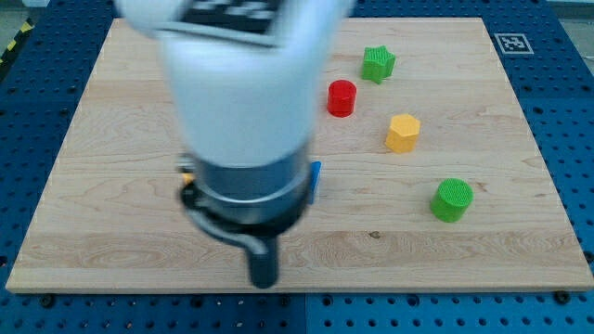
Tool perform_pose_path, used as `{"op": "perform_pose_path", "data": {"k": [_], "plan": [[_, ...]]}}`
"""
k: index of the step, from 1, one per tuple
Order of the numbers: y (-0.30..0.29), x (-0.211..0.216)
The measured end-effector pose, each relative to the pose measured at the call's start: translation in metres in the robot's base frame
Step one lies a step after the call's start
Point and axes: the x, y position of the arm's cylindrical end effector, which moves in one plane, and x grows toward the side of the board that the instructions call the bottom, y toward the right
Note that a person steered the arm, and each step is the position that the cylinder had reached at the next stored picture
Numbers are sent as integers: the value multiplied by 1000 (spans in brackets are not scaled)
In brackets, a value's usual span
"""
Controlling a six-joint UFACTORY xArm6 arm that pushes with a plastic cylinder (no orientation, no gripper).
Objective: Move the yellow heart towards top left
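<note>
Four blocks show plainly in the camera view: a green star (pixel 378 63) near the view's top, a red cylinder (pixel 342 97) just below and left of it, a yellow hexagon-like block (pixel 403 133) and a green cylinder (pixel 452 199) toward the view's right. A sliver of a blue block (pixel 316 179) peeks from behind the arm (pixel 246 121), which hides much of the wooden surface (pixel 483 250). Only a sliver of the yellow heart is visible, at the arm's left edge; the rest lies behind the arm. This rig has no fingers, and my tip is visible below the arm, near the surface's bottom edge and clear of the blocks. To push well, I judge the tip should sit at the heart's lower-right side and travel diagonally up-left. No readable writing shows; only a square marker tag (pixel 512 43) at the surface's top right corner.
</note>
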Motion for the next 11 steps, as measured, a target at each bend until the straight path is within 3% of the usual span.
{"op": "perform_pose_path", "data": {"k": [2, 5, 11], "plan": [[-26, -42], [-61, -66], [-60, -131]]}}
